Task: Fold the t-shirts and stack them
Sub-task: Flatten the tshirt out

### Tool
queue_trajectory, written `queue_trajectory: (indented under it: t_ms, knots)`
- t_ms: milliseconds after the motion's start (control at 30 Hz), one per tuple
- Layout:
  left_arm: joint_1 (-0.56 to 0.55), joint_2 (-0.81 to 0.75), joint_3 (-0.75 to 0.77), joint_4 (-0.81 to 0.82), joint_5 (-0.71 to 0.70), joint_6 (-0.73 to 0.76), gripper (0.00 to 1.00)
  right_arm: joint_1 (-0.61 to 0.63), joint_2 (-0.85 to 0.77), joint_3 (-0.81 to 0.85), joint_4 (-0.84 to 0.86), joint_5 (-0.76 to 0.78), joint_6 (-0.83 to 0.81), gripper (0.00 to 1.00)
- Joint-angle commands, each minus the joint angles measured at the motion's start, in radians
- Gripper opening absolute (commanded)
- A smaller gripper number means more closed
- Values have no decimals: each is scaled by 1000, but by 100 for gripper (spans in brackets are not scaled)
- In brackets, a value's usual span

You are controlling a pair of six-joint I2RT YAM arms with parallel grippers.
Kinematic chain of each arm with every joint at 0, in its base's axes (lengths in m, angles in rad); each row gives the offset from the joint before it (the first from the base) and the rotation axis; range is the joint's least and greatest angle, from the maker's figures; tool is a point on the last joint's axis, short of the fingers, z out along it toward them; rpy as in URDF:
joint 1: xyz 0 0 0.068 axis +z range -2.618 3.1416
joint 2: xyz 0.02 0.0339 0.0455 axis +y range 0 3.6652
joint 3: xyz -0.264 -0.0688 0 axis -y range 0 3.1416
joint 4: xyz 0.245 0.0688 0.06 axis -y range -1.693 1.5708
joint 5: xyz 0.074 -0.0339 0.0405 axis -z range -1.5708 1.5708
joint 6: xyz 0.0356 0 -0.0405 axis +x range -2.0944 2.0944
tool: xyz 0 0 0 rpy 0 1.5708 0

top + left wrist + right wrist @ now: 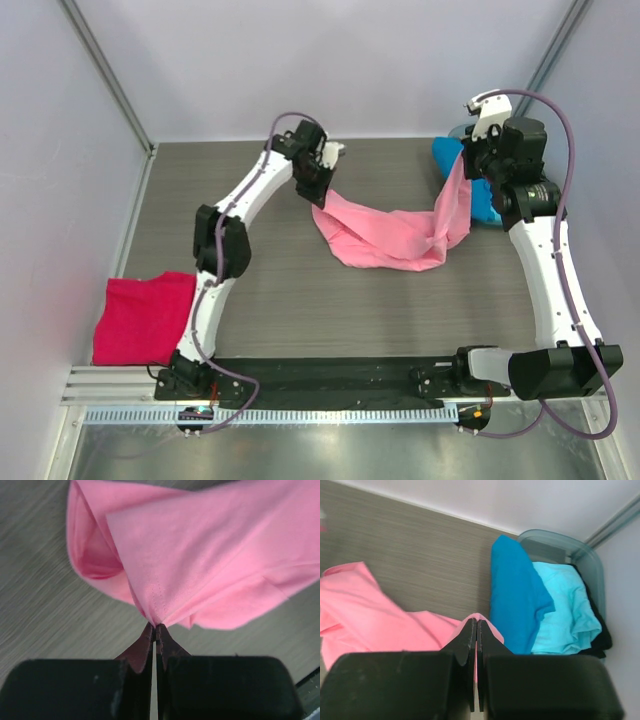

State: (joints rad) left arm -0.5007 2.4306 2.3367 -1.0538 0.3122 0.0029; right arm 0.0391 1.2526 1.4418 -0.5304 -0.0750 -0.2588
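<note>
A: Left side, quick?
B: My left claw [155, 626] is pinched tight on a bunched edge of the light pink t-shirt [200, 555], well apart from the tub [590, 562], off to its left.
A: Right side?
B: My right claw [476, 622] is clamped on another edge of that same shirt, held up just beside the tub.
A: So where's the shirt?
B: Strung between my two claws. Its middle sags onto the table [380, 310] left of the tub.
A: Other shirts?
B: The blue t-shirt [515, 595] drapes over the tub's left rim. The turquoise t-shirt [565, 605] sits inside the tub, touching the blue one, with a dark cloth [600, 635] at its far side. The crimson-magenta t-shirt [143, 318] lies flat, far from the tub, at the opposite near corner of the table.
</note>
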Motion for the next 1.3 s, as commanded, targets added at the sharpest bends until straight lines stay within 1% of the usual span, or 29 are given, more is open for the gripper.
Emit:
queue_trajectory:
  t_ms: [0,33,67,167,233,333,367,400,500,533,600,633,700,733,833,933,1100,1200,1267]
  knots:
    - [40,-284,-23,-12,-38,55,0,-1,-15,37,110,125,1,1]
    - [48,-322,-37,-20,-50,75,0,1,-10,46,118,138,1,1]
    - [51,-399,-66,-25,-71,86,0,-1,-7,67,121,139,4,1]
    - [70,-499,-96,-70,-113,140,0,-2,-4,115,121,162,3,1]
    - [73,-586,-105,-112,-172,172,0,-1,-18,143,122,200,0,1]
    - [76,-706,-125,-153,-241,183,0,-1,-48,160,119,224,29,1]
    - [76,-738,-138,-155,-263,187,0,-1,-76,172,113,216,41,1]
    - [76,-821,-158,-150,-303,192,0,-1,-90,180,92,204,62,1]
    - [76,-936,-226,-143,-398,239,0,-1,-148,216,49,161,88,1]
    - [74,-1005,-247,-141,-447,252,0,-1,-162,221,43,158,89,1]
    - [77,-1060,-254,-150,-476,275,0,-1,-209,226,24,155,87,1]
    - [83,-1114,-252,-155,-473,278,0,-1,-229,232,18,144,82,1]
    - [112,-1162,-249,-172,-461,284,0,-1,-278,247,-6,110,72,1]
    - [120,-1206,-250,-176,-452,292,0,-1,-294,268,-16,51,55,1]
    - [142,-1266,-246,-205,-414,313,0,1,-343,307,-54,-2,30,1]
    - [195,-1327,-208,-236,-349,312,0,-1,-366,405,-120,3,1,1]
    - [251,-1398,-137,-261,-236,309,0,1,-404,522,-213,-8,-28,1]
    - [271,-1430,-122,-244,-225,307,0,-2,-409,598,-233,9,-42,1]
    - [275,-1437,-123,-232,-245,312,0,-2,-395,644,-230,23,-49,1]
